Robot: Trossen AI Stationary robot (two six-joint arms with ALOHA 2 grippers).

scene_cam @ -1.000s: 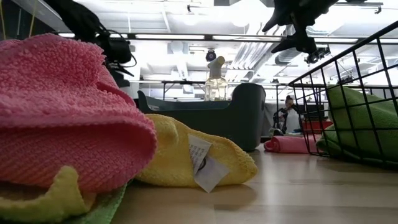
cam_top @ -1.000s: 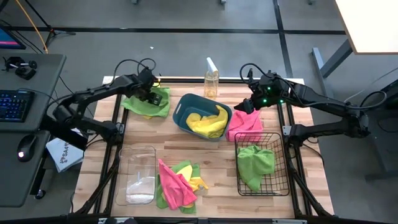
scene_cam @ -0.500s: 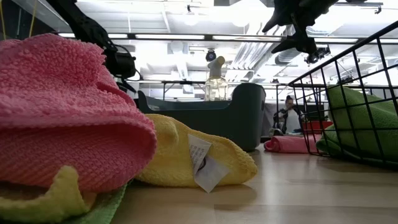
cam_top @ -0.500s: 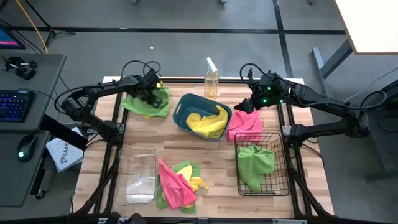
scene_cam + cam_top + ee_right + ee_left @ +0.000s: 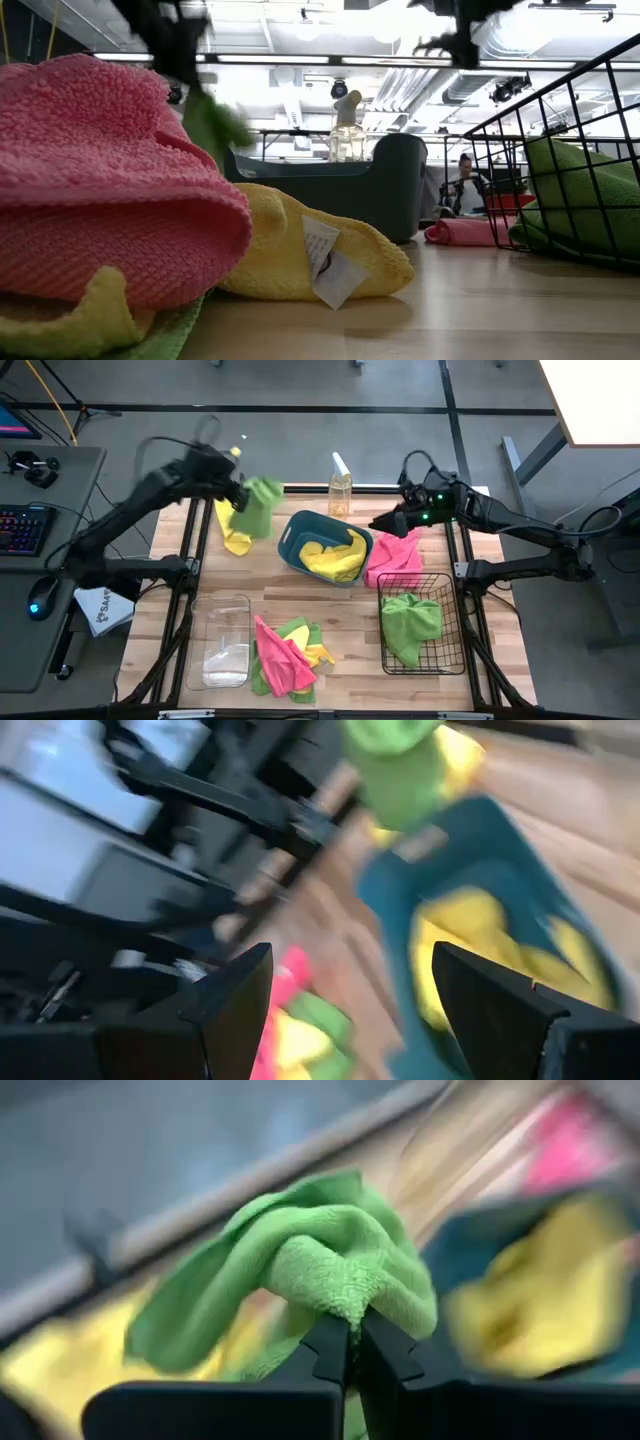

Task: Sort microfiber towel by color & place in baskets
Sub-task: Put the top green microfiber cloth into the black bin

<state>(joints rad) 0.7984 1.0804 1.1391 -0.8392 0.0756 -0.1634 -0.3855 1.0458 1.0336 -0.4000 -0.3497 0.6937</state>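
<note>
My left gripper (image 5: 241, 493) is raised over the table's far left and is shut on a green towel (image 5: 263, 506), which also shows in the low view (image 5: 215, 122). Below it a yellow towel (image 5: 234, 534) lies flat on the table. The teal tub (image 5: 296, 526) holds yellow towels (image 5: 333, 555). A pink towel (image 5: 394, 556) lies to the right of the tub. My right gripper (image 5: 386, 525) hovers open over that pink towel's far end, and it is empty in its wrist view (image 5: 350, 1020). My left gripper (image 5: 351, 1342) pinches a bunched fold of the green towel (image 5: 345, 1295) between its two fingers. The cloth bulges out past the fingertips in several layers. The towel is lifted clear of the table and droops slack beside the fingers.
The black wire basket (image 5: 445, 652) at the near right holds a green towel (image 5: 408, 622). A clear tub (image 5: 225, 642) stands at the near left. Next to it lies a pile of pink, yellow and green towels (image 5: 285, 656). A spray bottle (image 5: 340, 488) stands at the far edge.
My left gripper has shut on the green towel and swung up with it, away from the table and a little toward the teal tub. The towel is lifted clear, and the yellow towel under it stays on the table. My right gripper has shifted slightly toward the table's left.
</note>
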